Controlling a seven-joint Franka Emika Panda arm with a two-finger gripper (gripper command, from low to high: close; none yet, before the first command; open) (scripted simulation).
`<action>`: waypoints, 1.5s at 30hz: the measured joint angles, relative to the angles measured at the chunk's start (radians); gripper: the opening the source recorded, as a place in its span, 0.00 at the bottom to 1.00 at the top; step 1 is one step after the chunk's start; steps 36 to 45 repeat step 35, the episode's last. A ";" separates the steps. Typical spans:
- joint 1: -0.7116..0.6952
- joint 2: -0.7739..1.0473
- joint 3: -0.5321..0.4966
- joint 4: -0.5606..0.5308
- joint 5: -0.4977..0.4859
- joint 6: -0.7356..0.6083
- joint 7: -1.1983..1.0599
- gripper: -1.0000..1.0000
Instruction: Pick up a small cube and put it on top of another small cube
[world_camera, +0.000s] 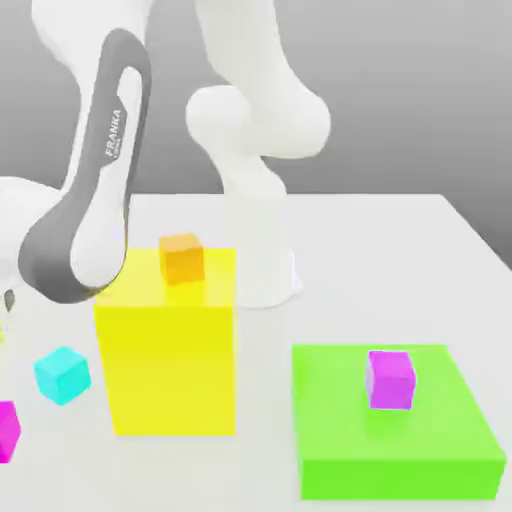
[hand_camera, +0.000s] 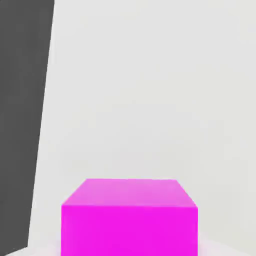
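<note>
One small magenta cube (world_camera: 6, 430) lies on the white table at the exterior view's left edge, half cut off. The hand view has it close in front of the camera as a magenta cube (hand_camera: 129, 220) resting on the table. The other small magenta cube (world_camera: 390, 379) stands on top of the flat green block (world_camera: 440, 440) at the exterior view's right. My arm (world_camera: 90, 210) bends down toward the left edge, and its hand (world_camera: 6, 300) is cut off there, above the left magenta cube.
A tall yellow block (world_camera: 168, 370) stands in the middle with a small orange cube (world_camera: 182, 257) on top. A small cyan cube (world_camera: 62, 375) lies on the table between the yellow block and the left magenta cube. The arm's white base (world_camera: 265, 270) rises behind.
</note>
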 joint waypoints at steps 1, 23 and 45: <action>0.006 -0.037 0.002 -0.016 -0.012 -0.020 -0.008 0.00; 0.125 -0.836 0.068 -0.364 -0.086 -0.470 -0.310 0.00; 0.159 -0.957 0.071 -0.570 -0.081 -0.385 -0.400 1.00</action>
